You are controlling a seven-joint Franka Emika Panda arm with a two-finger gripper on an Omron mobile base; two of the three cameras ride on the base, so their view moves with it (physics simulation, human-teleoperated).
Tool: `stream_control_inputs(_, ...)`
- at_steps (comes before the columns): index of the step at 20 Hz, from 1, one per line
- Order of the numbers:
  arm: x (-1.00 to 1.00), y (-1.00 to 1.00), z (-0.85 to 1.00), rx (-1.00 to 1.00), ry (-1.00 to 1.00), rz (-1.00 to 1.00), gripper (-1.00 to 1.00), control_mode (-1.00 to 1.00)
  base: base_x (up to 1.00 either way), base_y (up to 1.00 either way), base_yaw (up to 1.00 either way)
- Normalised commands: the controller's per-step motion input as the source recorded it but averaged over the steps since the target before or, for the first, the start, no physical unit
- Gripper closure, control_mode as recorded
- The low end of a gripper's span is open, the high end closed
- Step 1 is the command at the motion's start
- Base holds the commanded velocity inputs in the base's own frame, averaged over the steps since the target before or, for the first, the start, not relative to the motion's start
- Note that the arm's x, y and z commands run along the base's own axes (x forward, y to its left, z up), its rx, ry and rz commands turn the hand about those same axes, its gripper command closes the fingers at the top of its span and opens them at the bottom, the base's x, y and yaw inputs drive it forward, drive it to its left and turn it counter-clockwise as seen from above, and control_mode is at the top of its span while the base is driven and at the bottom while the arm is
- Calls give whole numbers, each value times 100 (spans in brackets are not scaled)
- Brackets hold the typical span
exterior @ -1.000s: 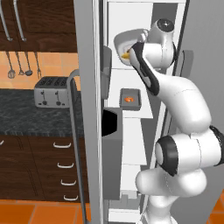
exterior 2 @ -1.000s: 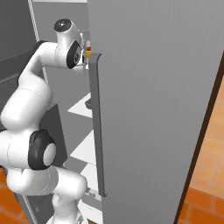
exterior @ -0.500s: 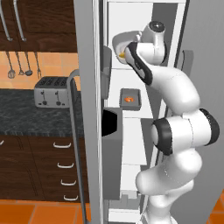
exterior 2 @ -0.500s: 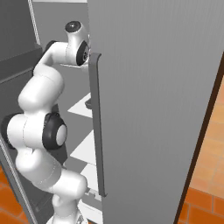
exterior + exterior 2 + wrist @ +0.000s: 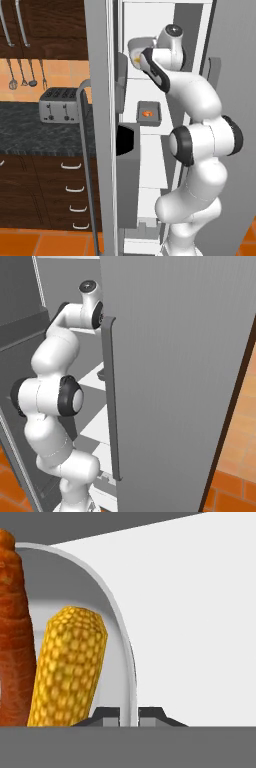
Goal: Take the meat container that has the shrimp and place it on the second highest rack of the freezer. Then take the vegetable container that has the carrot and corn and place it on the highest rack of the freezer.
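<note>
in the hand view, the end effector [image 5: 128, 713] is seen pinched on the rim of the vegetable container [image 5: 117, 619], with the corn [image 5: 67, 664] and carrot [image 5: 12, 637] lying inside it. in the left base view, that container is held at the highest rack [image 5: 150, 80] of the freezer [image 5: 102, 75]; the meat container [image 5: 149, 112] with the shrimp [image 5: 147, 113] is seen on the rack below. in the right base view, the arm is seen reaching behind the freezer door.
</note>
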Motion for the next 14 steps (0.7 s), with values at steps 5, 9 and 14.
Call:
stream_control_inputs(5, 19, 0, -6, 0, -2, 0, 100, -100, 0, 0, 0)
stream_control_inputs(9, 0, 0, 0, 0, 0, 0, 100, -100, 0, 0, 0)
stream_control_inputs(14, 0, 0, 0, 0, 0, 0, -100, -100, 0, 0, 0)
